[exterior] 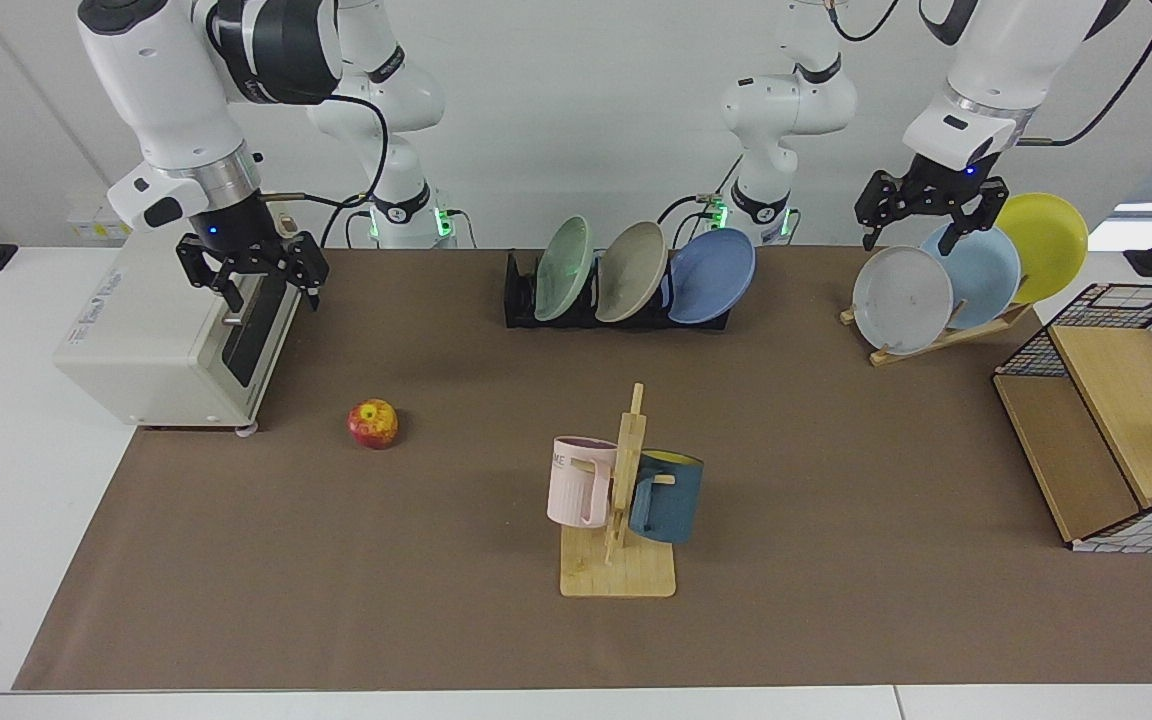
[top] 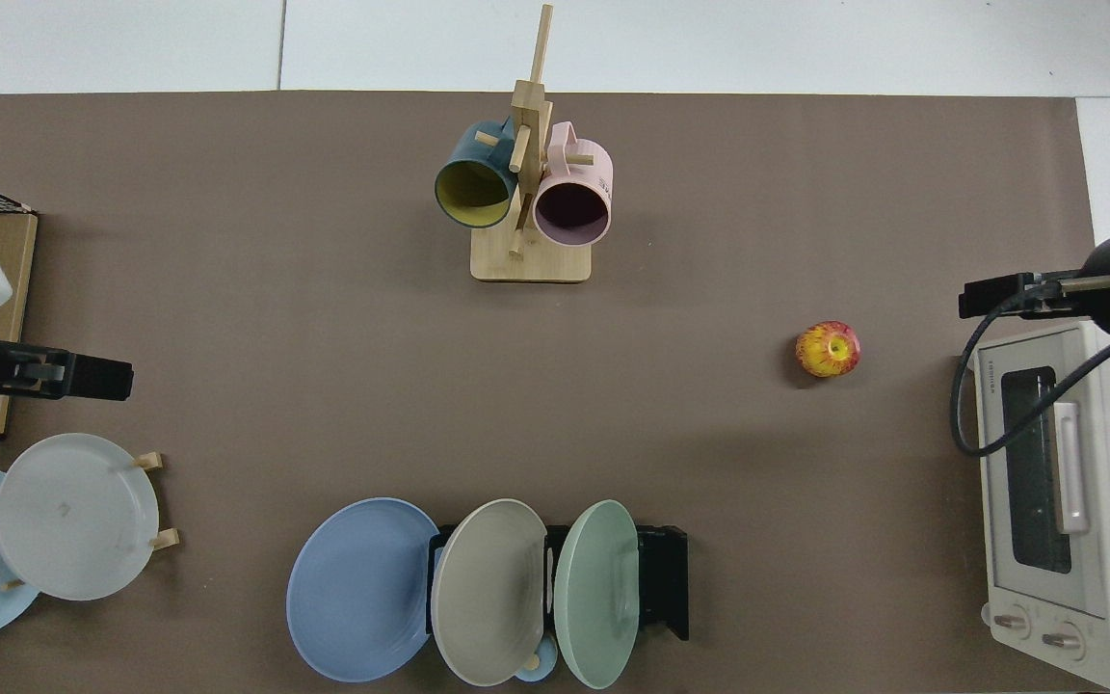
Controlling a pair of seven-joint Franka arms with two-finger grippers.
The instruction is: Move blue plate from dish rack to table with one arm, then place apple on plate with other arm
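Both tools hang open and empty; left tool (exterior: 932, 213) should pinch blue plate (exterior: 712, 275) by its upper rim, lifting clear of dish rack (exterior: 520, 300)

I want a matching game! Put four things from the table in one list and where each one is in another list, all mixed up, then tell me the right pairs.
Things:
1. blue plate
2. apple
3. pink mug
4. yellow plate

Places:
A. hanging on the wooden mug tree
B. leaning in the black dish rack
C. on the slanted wooden plate stand, at the back
D. lying on the brown mat, near the toaster oven

Pairs: 1-B, 2-D, 3-A, 4-C
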